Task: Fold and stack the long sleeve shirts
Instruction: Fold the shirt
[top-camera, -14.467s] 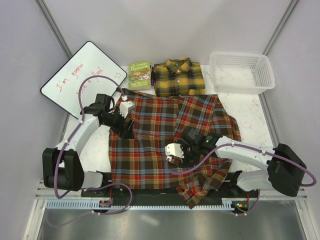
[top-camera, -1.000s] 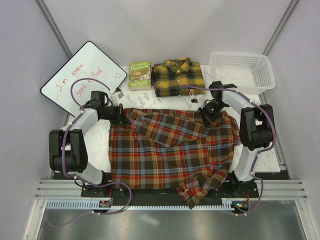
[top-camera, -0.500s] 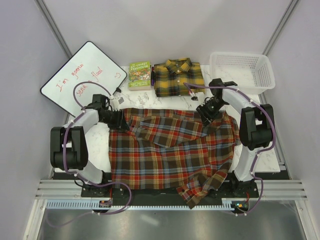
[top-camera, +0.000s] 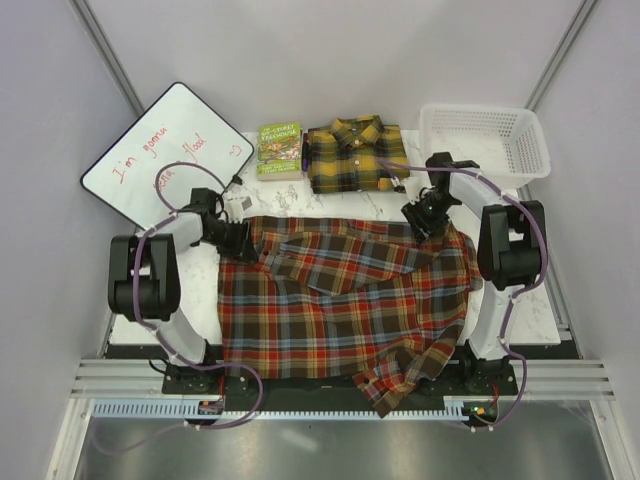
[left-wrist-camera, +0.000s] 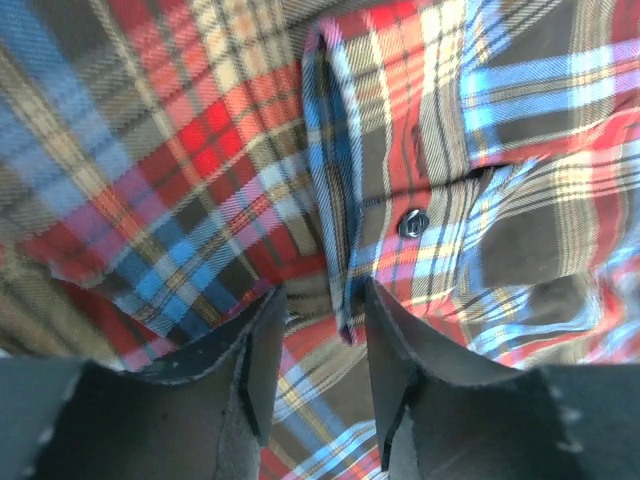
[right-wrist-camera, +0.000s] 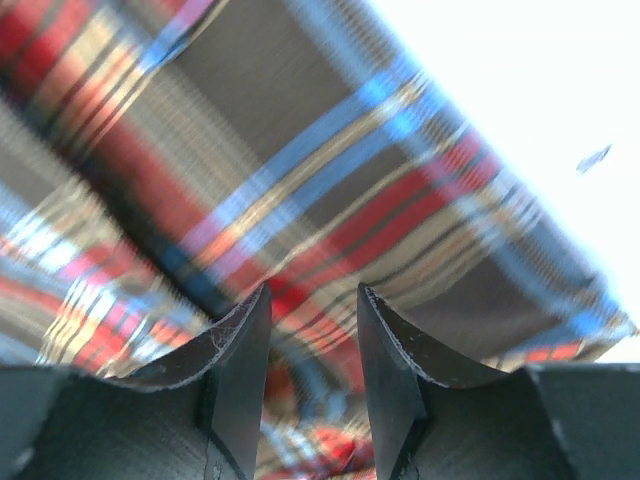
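Note:
The red-brown plaid shirt (top-camera: 345, 300) lies spread across the table with its far part folded over toward the front. The yellow and black shirt (top-camera: 355, 155) sits folded at the back. My left gripper (top-camera: 243, 243) is at the red-brown shirt's far left corner. In the left wrist view it stands open (left-wrist-camera: 318, 300) just above the cloth (left-wrist-camera: 200, 150), next to a button (left-wrist-camera: 412, 224). My right gripper (top-camera: 420, 222) is at the far right corner, open (right-wrist-camera: 313, 300) over blurred plaid (right-wrist-camera: 250, 150), with nothing pinched between the fingers.
A whiteboard (top-camera: 170, 150) with red writing leans at the back left. A small green book (top-camera: 280, 150) lies beside the yellow shirt. A white basket (top-camera: 485, 143) stands at the back right. A corner of the red-brown shirt hangs over the table's near edge (top-camera: 400, 385).
Both grippers have partly closed at the red-brown shirt's far edge. The arms have moved, the right one farther than the left, and the shirt lies where it was laid.

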